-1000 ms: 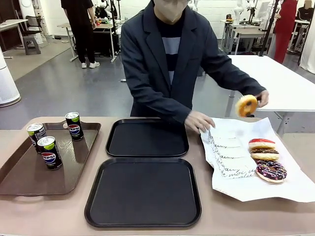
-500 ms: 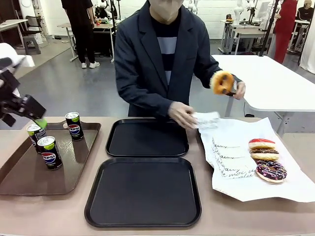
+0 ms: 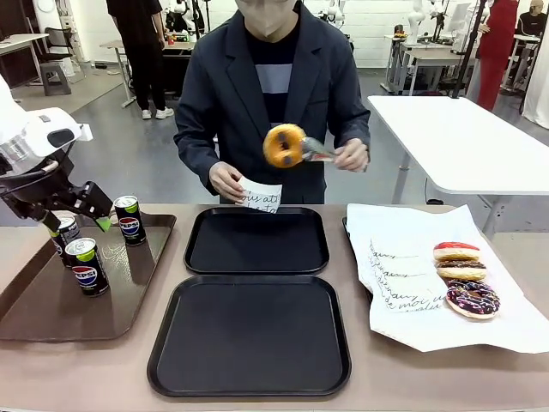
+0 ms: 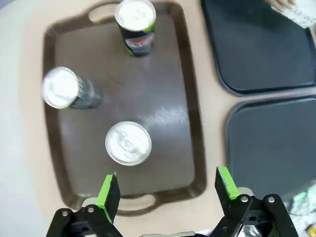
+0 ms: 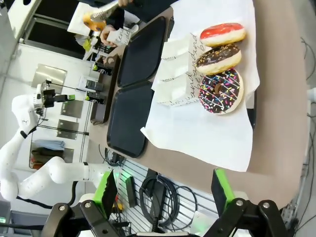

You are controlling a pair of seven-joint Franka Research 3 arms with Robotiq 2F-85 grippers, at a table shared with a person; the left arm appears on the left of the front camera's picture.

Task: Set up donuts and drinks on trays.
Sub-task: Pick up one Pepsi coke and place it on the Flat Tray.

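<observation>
While wide-jawed, left hand [image 4: 167, 186] above drinks [image 4: 128, 143].

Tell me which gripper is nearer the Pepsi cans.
Left. The left gripper hovers open directly above the Pepsi cans on the brown tray; the right gripper sits far off, by the donuts on the white paper.

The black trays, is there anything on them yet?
Empty. The far tray and the near tray are both bare; the three cans stand on the brown tray.
</observation>
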